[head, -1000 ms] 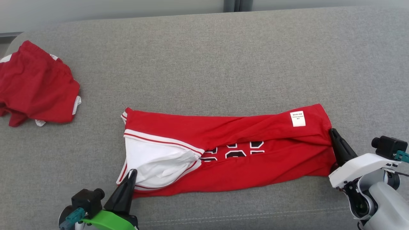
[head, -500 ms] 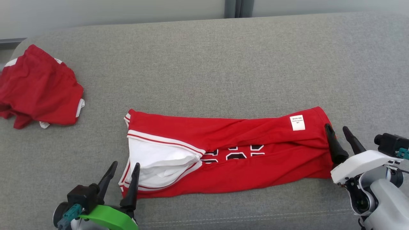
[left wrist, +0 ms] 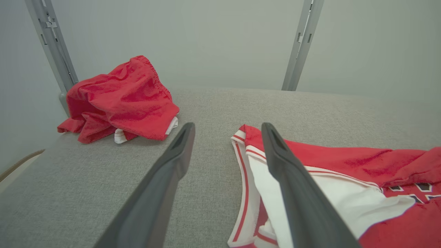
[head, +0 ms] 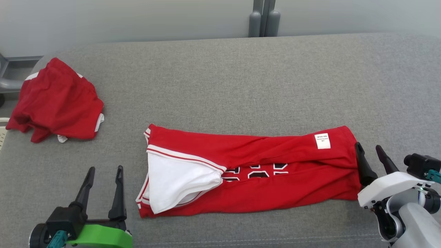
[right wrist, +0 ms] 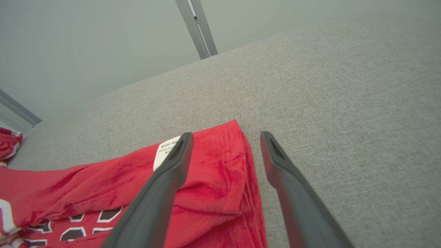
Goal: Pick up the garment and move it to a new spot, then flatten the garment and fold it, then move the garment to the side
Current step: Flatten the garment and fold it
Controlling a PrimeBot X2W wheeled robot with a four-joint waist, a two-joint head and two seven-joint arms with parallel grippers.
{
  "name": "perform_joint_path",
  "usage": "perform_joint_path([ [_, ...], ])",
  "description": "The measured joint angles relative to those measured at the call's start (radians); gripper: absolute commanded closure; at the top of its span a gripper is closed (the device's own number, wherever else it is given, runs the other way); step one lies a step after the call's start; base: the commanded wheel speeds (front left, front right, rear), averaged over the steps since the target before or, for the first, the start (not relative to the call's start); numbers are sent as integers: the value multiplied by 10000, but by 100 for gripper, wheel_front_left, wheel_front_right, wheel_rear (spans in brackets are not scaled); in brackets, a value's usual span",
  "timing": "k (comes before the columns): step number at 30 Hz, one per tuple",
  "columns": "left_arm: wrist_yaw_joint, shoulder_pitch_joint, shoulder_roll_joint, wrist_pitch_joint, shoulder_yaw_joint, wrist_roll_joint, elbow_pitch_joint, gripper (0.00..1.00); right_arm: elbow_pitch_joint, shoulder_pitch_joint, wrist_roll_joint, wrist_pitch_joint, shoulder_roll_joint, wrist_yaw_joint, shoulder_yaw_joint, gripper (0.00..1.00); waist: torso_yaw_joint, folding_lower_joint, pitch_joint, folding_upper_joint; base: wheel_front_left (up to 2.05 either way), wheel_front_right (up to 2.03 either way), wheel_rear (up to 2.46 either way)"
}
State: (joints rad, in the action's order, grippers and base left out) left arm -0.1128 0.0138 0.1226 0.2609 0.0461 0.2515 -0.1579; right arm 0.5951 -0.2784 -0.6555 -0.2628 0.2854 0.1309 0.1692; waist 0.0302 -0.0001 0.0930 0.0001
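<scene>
The garment (head: 262, 175) is a red jersey folded into a long band across the grey cushion (head: 241, 79). Its white inside shows at the left end, black-and-white numbers in the middle and a white label at the right end. My left gripper (head: 105, 168) stands open with nothing in it, a short way left of the jersey's left end. In the left wrist view the left gripper (left wrist: 228, 126) points past the garment (left wrist: 344, 165) on its right. My right gripper (head: 368, 146) is open at the right end. In the right wrist view the right gripper (right wrist: 226, 136) straddles the hem of the garment (right wrist: 213, 172).
A crumpled red pair of shorts (head: 58, 100) lies at the back left corner of the cushion, also seen as red shorts (left wrist: 120, 100) from the left wrist. Metal posts (head: 263, 19) rise behind the cushion against a pale wall. A seam runs along the cushion's front edge.
Both grippers have opened and let go of the garment's ends. The left gripper has drawn back to the left. The head camera has tilted, so the whole picture has shifted down.
</scene>
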Motion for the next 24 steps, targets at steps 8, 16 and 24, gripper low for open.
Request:
perform_joint_path([
  [8, 255, 410, -359, 0, -907, -968, 646, 0, 1304, -218, 882, 65, -405, 0, -458, 0, 227, 0, -287, 0, 0, 0, 0],
  [16, 192, 569, -546, 0, -1185, -1206, 792, 0, 2464, -813, 1156, 151, -600, 0, -663, 0, 489, 0, -289, 0, 0, 0, 0],
  [24, 73, 569, -654, 0, -1252, -1221, 807, 0, 3691, -1183, 1402, 251, -708, 0, -802, 0, 697, 0, -233, 0, 0, 0, 0],
])
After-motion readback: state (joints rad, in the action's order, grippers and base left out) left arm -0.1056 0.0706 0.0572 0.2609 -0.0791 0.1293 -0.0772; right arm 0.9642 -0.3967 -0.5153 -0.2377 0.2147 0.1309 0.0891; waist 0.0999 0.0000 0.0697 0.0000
